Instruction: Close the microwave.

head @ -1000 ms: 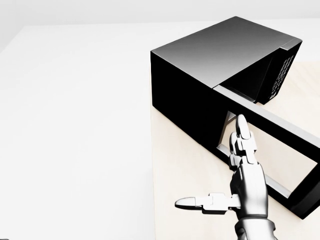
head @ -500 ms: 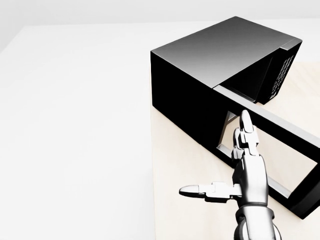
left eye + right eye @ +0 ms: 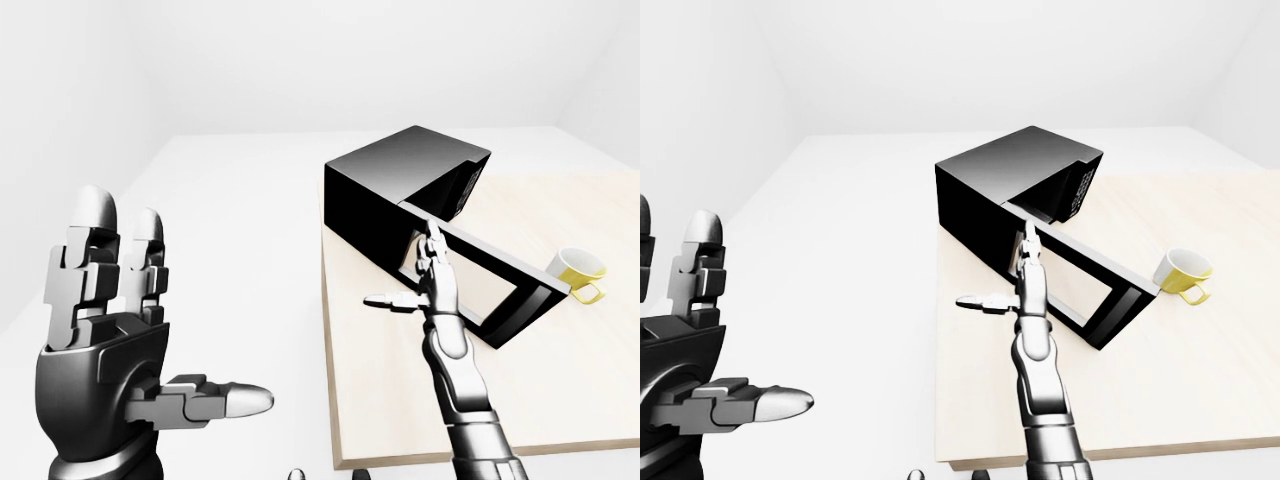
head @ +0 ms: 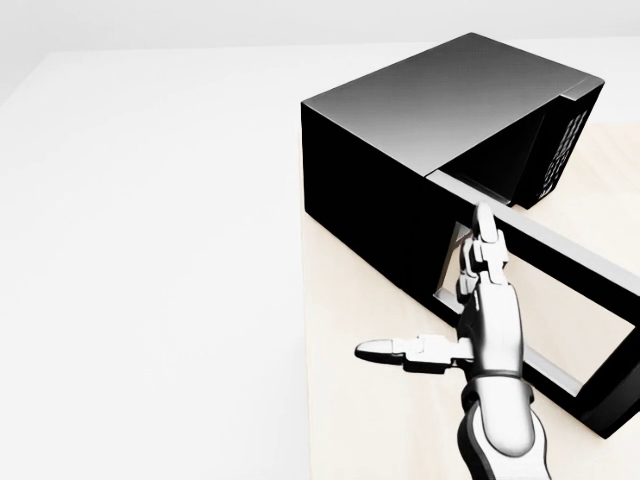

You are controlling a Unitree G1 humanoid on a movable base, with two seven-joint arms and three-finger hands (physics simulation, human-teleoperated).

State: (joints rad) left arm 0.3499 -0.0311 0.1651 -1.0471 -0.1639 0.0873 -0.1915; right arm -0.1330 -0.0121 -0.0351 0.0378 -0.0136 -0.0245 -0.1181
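Observation:
The black microwave (image 4: pixel 420 120) stands on the pale wooden table (image 3: pixel 400 400), at the table's left edge in the head view. Its door (image 4: pixel 575 265) is swung wide open toward the lower right, and the window shows the table through it. My right hand (image 4: pixel 440 300) is open, fingers (image 4: pixel 487 250) pointing up against the door's outer face near the hinge end, thumb stretched left. I cannot tell whether the fingers touch the door. My left hand (image 3: pixel 175 310) is open and empty, raised at the left of the left-eye view, far from the microwave.
A yellow and white mug (image 3: pixel 578 270) stands on the table just beyond the free end of the open door. White floor lies to the left of the table. The table's near edge (image 3: pixel 1110 455) runs along the bottom of the eye views.
My right hand has risen a little along the door, fingertips slightly higher and thumb lifted. The door and microwave have not visibly moved.

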